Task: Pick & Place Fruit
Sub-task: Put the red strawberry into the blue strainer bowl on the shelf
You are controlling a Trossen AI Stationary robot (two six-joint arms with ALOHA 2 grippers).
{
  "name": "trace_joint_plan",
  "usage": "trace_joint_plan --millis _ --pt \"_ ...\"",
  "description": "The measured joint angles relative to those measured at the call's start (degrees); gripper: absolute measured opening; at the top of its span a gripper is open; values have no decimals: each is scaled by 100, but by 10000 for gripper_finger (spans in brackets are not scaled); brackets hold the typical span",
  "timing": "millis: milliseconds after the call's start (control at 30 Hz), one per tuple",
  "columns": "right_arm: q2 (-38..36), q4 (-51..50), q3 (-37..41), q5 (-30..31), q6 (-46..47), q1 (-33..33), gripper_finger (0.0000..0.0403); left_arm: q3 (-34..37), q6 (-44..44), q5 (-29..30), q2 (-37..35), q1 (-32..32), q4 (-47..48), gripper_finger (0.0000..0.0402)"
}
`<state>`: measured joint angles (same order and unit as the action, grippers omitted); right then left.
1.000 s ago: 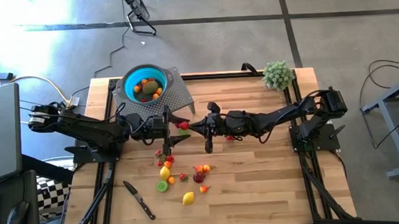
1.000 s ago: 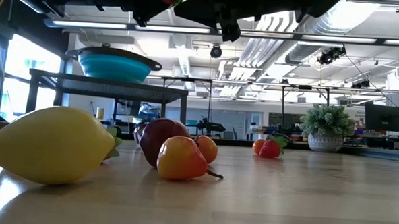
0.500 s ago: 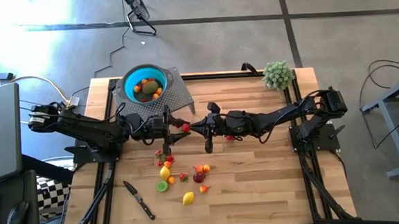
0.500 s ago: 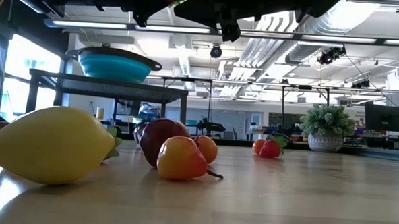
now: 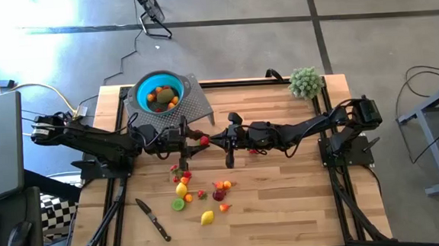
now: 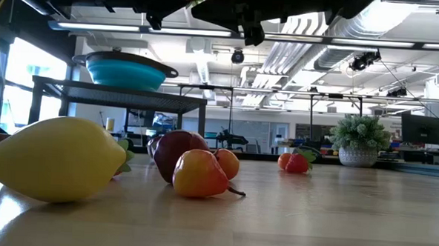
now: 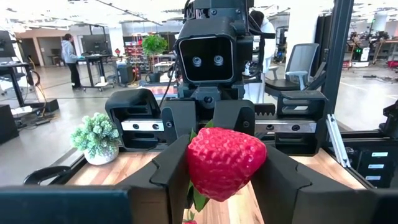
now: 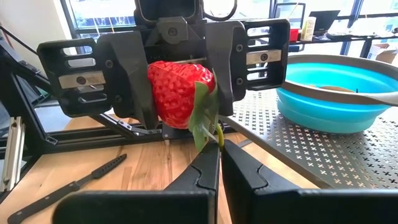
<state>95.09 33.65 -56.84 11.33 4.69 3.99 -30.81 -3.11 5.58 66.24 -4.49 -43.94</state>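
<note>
A red strawberry (image 5: 204, 140) with a green leaf hangs in the air above the table's middle, between my two grippers, which meet tip to tip. My left gripper (image 7: 221, 177) comes from the table's left and is shut on the berry (image 7: 225, 160). My right gripper (image 8: 219, 163) comes from the right and is shut on its leaf. Several more small fruits (image 5: 201, 191) lie on the wood nearer the front edge. The teal bowl (image 5: 159, 94), with fruit in it, stands on a perforated rack (image 5: 197, 103) at the far left. My left gripper pinches the strawberry's red body (image 8: 163, 93) between its two fingers, one on each side, coming level from the table's left. The berry is lifted clear of the table. My right gripper pinches the green leaf (image 8: 208, 121) at the berry's end between its shut fingertips, level from the table's right.
A black-handled knife (image 5: 154, 219) lies near the front left. A fuzzy green plant ball (image 5: 305, 81) sits at the far right corner. A yellow lemon (image 6: 55, 158) and a maroon and orange fruit (image 6: 195, 166) lie close to the low camera.
My left gripper's fingers have closed in from either side onto the strawberry, which stays where it was in the air, held by my right gripper. Neither arm has shifted.
</note>
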Motion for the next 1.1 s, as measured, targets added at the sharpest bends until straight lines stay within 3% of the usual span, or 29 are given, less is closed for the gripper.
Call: trace_joint_plan --millis 467,633,767,1100 --pt "0 -5 -1 -4 -5 0 4 0 0 -9 0 0 0 141" --pt "0 -31 -2 -392 -130 0 20 0 7 -30 0 -2 2 141" --pt "0 -33 1 -400 -130 2 75 0 7 -22 0 -2 2 141" --pt "-159 -465 -2 -355 -138 24 260 0 -9 97 -45 0 67 141"
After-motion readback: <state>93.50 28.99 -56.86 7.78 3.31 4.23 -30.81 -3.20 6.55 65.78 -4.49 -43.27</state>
